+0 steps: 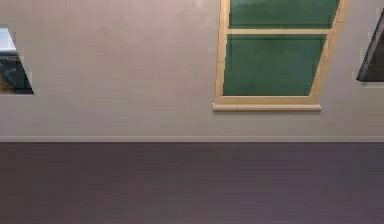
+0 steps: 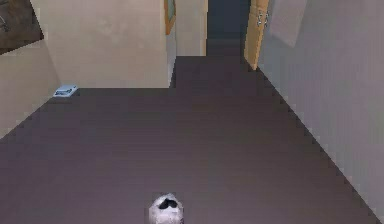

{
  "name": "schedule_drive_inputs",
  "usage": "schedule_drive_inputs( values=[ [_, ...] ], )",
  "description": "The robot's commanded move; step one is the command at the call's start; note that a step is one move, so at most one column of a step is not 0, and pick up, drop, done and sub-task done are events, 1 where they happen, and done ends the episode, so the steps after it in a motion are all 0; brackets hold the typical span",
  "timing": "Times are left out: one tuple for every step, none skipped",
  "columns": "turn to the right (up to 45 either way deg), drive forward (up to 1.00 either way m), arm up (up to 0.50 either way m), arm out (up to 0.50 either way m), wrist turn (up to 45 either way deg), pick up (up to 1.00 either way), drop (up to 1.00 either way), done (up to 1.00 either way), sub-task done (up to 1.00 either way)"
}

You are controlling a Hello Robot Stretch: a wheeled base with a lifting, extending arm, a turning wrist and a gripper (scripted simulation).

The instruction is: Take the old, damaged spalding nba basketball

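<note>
A window [image 1: 275,50] sits at one o'clock. A small blue thing [image 2: 66,92] lies on the floor [image 2: 200,150] at ten o'clock.

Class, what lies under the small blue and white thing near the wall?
The small blue and white thing lies on the dark floor; the patch directly beneath it is covered.

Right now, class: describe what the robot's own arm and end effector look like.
At the arm side view's bottom edge sits a whitish, rounded piece with black marks on top and a darker patch beneath. It is probably the arm's marked tip with the end effector; its fingers are too small to tell.
</note>
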Motion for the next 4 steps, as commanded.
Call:
schedule_drive_inputs(
  values=[
    [0.0,0.00,0.00,0.42,0.0,0.00,0.00,0.00,0.00],
    [0.0,0.00,0.00,0.00,45.0,0.00,0.00,0.00,0.00],
    [0.0,0.00,0.00,0.00,45.0,0.00,0.00,0.00,0.00],
    [0.0,0.00,0.00,0.00,45.0,0.00,0.00,0.00,0.00]
  ],
)
